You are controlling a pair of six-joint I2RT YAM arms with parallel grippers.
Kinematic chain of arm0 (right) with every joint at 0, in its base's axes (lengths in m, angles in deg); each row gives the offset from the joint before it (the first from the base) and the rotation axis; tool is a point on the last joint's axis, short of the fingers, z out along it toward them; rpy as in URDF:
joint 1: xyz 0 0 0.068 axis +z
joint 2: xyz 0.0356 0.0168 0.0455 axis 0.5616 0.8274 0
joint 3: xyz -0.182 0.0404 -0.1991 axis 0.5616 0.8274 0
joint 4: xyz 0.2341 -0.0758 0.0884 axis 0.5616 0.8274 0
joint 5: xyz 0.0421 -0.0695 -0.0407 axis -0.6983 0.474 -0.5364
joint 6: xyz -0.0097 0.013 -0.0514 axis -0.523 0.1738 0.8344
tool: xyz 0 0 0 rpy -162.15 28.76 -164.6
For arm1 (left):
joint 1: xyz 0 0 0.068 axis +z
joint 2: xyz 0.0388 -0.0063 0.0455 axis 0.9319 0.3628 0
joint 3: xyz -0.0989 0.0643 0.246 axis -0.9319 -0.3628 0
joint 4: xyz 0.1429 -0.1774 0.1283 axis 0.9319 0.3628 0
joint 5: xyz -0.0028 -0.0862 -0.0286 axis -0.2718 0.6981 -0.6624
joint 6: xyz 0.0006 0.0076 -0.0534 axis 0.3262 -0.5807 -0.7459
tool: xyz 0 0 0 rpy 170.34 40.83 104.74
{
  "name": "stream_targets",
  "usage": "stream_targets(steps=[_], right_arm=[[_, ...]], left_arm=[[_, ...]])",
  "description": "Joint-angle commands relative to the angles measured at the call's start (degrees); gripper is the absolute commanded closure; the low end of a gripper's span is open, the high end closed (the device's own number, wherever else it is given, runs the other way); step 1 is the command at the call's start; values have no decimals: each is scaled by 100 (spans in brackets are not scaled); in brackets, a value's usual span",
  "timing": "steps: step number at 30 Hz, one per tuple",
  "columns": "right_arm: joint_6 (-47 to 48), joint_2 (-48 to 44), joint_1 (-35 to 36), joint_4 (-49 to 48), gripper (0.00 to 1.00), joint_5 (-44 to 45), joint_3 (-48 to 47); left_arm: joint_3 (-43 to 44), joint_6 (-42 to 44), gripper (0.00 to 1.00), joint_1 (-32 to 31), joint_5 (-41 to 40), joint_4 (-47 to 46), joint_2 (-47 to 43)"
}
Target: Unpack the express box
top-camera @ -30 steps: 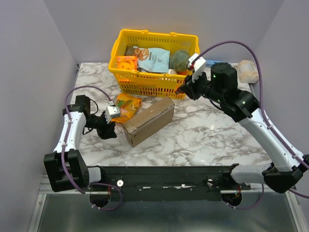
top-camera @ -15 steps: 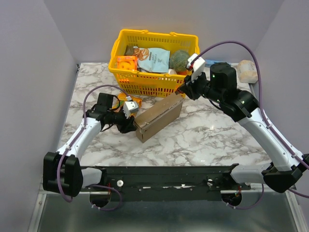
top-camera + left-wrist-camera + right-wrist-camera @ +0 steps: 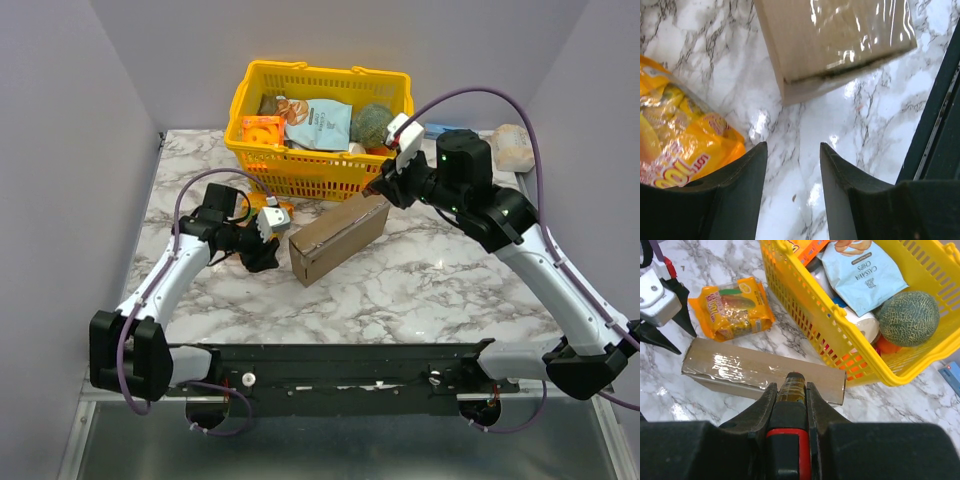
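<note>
The express box (image 3: 338,237) lies flat and closed on the marble counter (image 3: 450,280). It sits at a slant just in front of the yellow basket (image 3: 300,175), with its far end close to the basket wall. Clear tape (image 3: 735,365) seals the lid seam, which accounts for the tool. The right pincer (image 3: 384,190) is clamped on a slender red-and-black tool (image 3: 788,450), apparently a cutter. The tip points at the box's upper long edge; contact cannot be told. The left pincer (image 3: 792,147) has its jaws apart with nothing between them. It is low over the counter just beside the box's near end, with an orange snack packet (image 3: 680,135) alongside. This placement suggests bracing the box against the cut. The lid is not yet open, so the task appears to be at an early stage.
</note>
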Motion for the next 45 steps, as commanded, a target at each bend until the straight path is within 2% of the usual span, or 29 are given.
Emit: stream_targets(steps=[1, 3, 4, 8, 12, 14, 19, 30, 32, 33, 37, 39, 43, 45], right_arm=[[108, -150, 54, 96, 100, -361, -267], [98, -79, 107, 140, 100, -316, -346], [98, -53, 124, 166, 100, -307, -381], [46, 44, 133, 298, 100, -316, -539], [63, 26, 133, 255, 99, -255, -514], [63, 9, 133, 211, 100, -167, -452], [72, -9, 133, 140, 99, -131, -364], [160, -88, 124, 158, 100, -70, -197], [151, -105, 133, 149, 100, -88, -162], [160, -106, 133, 158, 100, -96, -153], [248, -184, 133, 228, 100, -289, -145], [309, -228, 133, 272, 100, -316, -109], [90, -273, 142, 307, 99, -149, -126], [72, -273, 194, 430, 100, -228, -197]], left_arm=[[258, -432, 43, 108, -241, 338, -351], [529, -982, 42, 108, -110, 2, -255], [653, -1045, 42, 100, 231, 0, -167], [944, -967, 45, 91, 463, 229, 377], [611, -554, 44, -49, 656, 18, 379], [584, -711, 43, -233, 709, -323, 387], [724, -1440, 43, -700, 191, -1237, 624], [1058, -1881, 44, -1025, -337, -1836, 1310], [1085, -1776, 43, -1017, -372, -1679, 1249], [1111, -1427, 43, -1008, -311, -1522, 1179], [1120, -57, 42, -833, -91, -37, 713], [1102, 88, 41, -666, -56, 237, 414], [1278, -824, 39, -577, 49, -305, 168], [1453, -1719, 37, -577, 93, -953, 264]])
